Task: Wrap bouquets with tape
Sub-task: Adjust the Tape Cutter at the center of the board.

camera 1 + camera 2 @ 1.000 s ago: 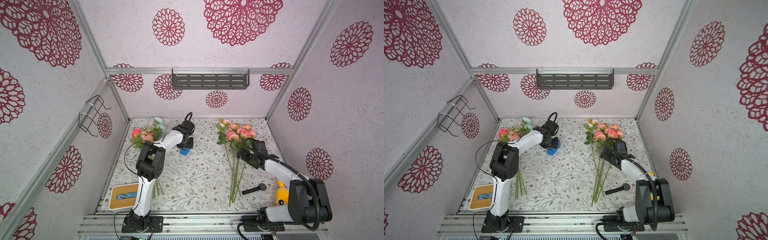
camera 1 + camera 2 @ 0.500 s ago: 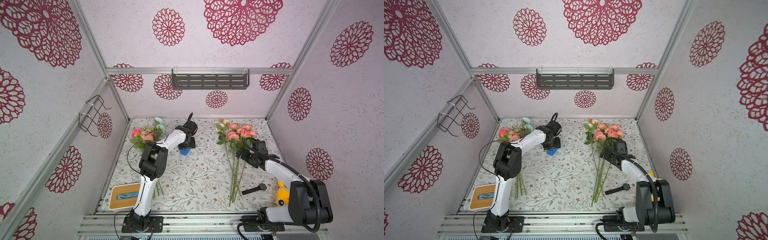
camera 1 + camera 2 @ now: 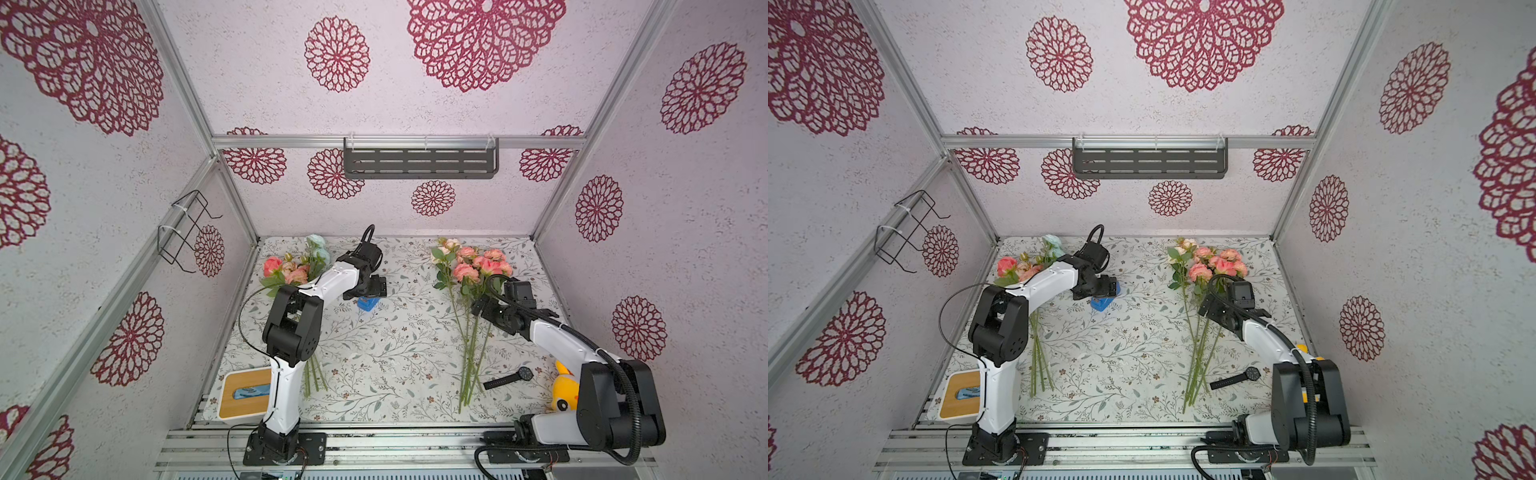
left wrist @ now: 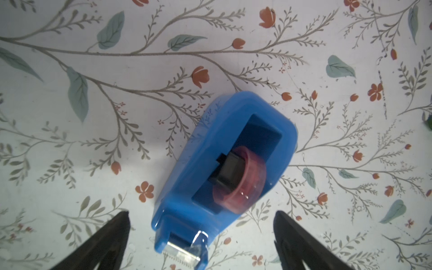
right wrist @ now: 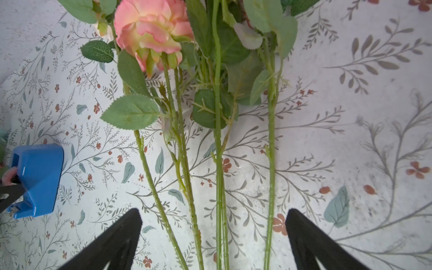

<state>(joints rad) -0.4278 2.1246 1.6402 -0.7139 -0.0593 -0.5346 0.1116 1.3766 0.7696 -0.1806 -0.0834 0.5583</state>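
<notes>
The tape (image 4: 224, 168) is a blue dispenser with a reddish roll, standing on the floral table; it also shows in both top views (image 3: 368, 304) (image 3: 1102, 305). My left gripper (image 4: 201, 214) hangs open over its cutter end, both fingers clear of it. One of the bouquets (image 3: 291, 270) lies at the back left, partly under the left arm. The other bouquet (image 3: 473, 266) lies right of centre, stems toward the front. My right gripper (image 5: 214, 210) is open just above those stems (image 5: 218, 163), which run between its fingers untouched.
A black wristwatch (image 3: 509, 378) lies near the right bouquet's stem ends. A yellow toy (image 3: 565, 390) sits by the right arm's base. A white box with a wooden lid (image 3: 243, 392) stands front left. A dark shelf (image 3: 419, 162) and a wire basket (image 3: 187, 232) hang on the walls.
The left gripper's jaws have spread wide apart around the tape dispenser, and the left arm shifted slightly. The right arm and both bouquets have stayed put.
</notes>
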